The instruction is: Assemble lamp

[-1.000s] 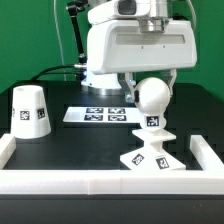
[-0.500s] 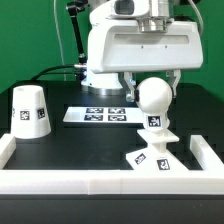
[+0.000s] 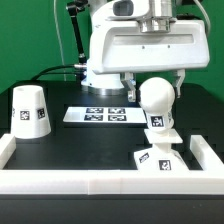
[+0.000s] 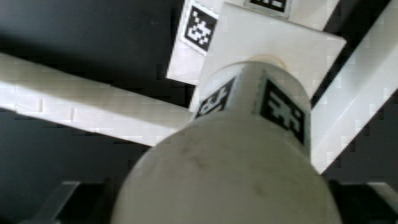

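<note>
Just to the exterior view's right of the marker board (image 3: 97, 114), the end effector (image 3: 154, 90) grips the round bulb (image 3: 154, 98) upright, its neck meeting the square base (image 3: 158, 158) on the bench (image 3: 70, 145). The shade (image 3: 29, 109) stands wide end down, well apart on the marker board's other side.

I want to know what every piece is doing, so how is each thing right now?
gripper: shut on the bulb, one finger each side.
bulb: held upright, neck down at the base; cannot tell if it is fully in.
base: lying flat on the table.
shade: standing alone, wide end down, nothing touching it.
marker board: lying flat.
</note>
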Tool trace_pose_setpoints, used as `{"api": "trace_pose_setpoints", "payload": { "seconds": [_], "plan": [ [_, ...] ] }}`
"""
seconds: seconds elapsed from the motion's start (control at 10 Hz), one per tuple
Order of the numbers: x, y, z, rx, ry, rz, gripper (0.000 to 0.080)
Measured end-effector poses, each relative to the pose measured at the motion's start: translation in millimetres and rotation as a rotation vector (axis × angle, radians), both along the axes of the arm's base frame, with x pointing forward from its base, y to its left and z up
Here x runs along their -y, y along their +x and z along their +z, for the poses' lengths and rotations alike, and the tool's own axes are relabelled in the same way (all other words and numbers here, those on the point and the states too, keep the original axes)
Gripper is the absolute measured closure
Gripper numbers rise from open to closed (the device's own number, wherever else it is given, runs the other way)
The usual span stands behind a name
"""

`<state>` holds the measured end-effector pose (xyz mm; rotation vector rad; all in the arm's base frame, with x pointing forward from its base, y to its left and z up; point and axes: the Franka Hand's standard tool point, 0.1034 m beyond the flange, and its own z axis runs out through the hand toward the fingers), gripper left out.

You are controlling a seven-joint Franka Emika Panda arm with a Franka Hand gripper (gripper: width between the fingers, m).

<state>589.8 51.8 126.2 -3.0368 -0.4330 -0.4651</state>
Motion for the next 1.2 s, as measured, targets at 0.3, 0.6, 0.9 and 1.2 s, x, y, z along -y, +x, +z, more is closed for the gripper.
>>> {"api": "trace_pose_setpoints", "payload": {
  "seconds": [0.3, 0.6, 0.9, 1.2],
  "plan": [
    [-7.7, -1.4, -0.7, -0.021, 0.07, -0.217, 0.0222],
    [-17.0, -1.9, -1.4, -0.047, 0.156, -0.478, 0.0222],
    [-22.2, 3.1, 2.9, -0.08, 0.246, -0.756, 0.0222],
    [-24.4, 3.1, 2.4, -0.103, 0.312, -0.981, 0.0222]
  ]
}}
